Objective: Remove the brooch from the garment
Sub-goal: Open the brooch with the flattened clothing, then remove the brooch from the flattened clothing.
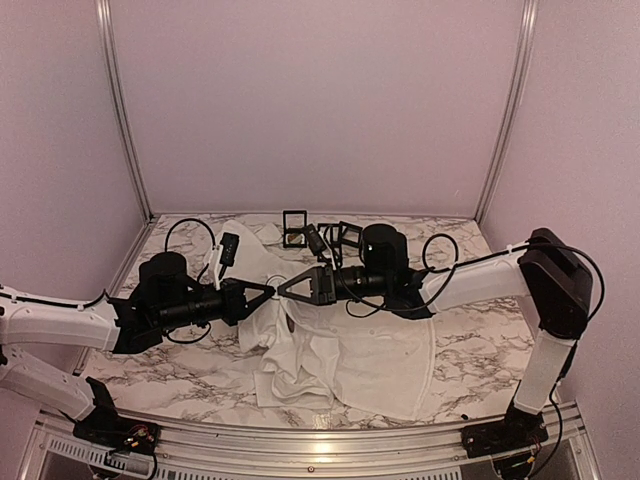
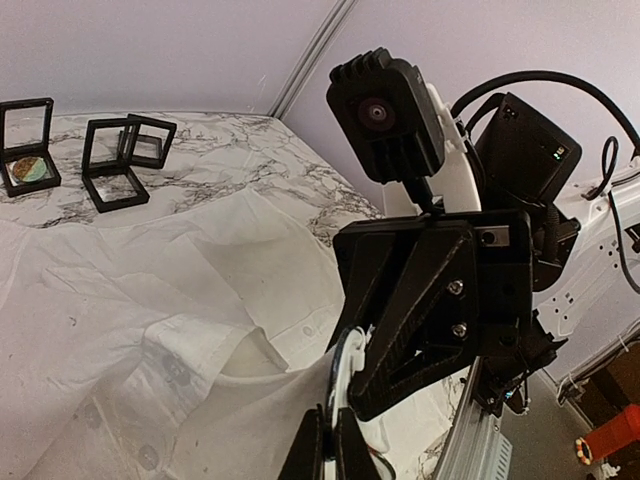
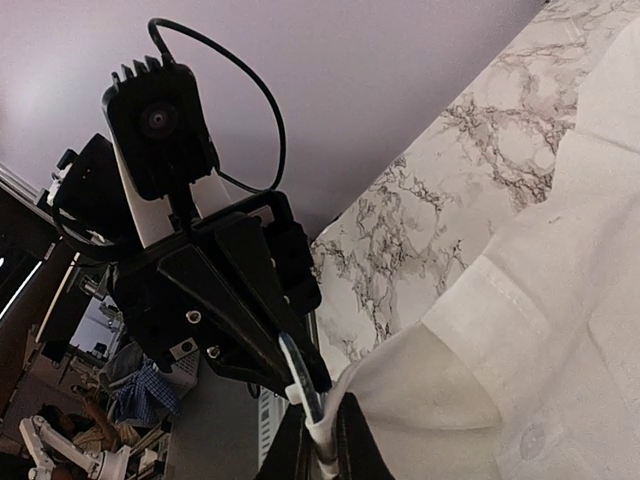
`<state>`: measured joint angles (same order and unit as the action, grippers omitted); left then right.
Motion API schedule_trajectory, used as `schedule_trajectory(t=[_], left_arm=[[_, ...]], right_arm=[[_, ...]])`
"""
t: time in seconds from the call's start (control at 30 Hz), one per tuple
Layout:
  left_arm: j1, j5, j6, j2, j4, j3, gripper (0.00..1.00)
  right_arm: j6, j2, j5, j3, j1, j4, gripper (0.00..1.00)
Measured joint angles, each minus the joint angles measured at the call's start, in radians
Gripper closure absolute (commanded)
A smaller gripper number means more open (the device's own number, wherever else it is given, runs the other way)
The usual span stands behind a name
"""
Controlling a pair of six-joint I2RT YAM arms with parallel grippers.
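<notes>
The garment [image 1: 350,360] is a white shirt lying crumpled in the middle of the marble table, with one fold of it pulled up off the surface. Above it my two grippers meet tip to tip. The brooch [image 2: 347,375] is a thin round disc seen edge-on, white with a dark bluish rim [image 3: 301,371], and it hangs at the top of the lifted fold. My left gripper [image 2: 329,415] is shut on the lower edge of the disc. From the opposite side, my right gripper [image 3: 321,410] is shut on the disc's white rim with cloth caught alongside it.
Several black-framed display boxes [image 1: 295,228] stand at the back of the table, one with a coloured item inside [image 2: 27,145]. Both arms lie low across the table, the left arm [image 1: 170,300] and the right arm [image 1: 400,275]. Walls close in the sides and back.
</notes>
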<state>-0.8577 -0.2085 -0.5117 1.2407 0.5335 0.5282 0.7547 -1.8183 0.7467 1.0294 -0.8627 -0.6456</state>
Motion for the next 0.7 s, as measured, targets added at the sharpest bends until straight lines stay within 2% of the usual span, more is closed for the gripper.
schedule_trajectory(t=[0.17, 0.33, 0.43, 0.7], left_arm=[[-0.014, -0.002, -0.025, -0.001, 0.051, -0.016, 1.00], [-0.026, -0.012, -0.100, 0.006, 0.179, -0.069, 1.00], [-0.031, -0.011, -0.148, 0.021, 0.253, -0.095, 1.00], [-0.034, -0.011, -0.192, 0.034, 0.316, -0.101, 1.00]], right_arm=[[0.034, 0.005, -0.008, -0.003, -0.001, 0.003, 0.79], [0.109, 0.018, -0.006, -0.054, -0.004, -0.098, 0.74], [0.150, 0.022, -0.012, -0.093, -0.004, -0.165, 0.73], [0.221, 0.043, -0.034, -0.177, -0.004, -0.261, 0.67]])
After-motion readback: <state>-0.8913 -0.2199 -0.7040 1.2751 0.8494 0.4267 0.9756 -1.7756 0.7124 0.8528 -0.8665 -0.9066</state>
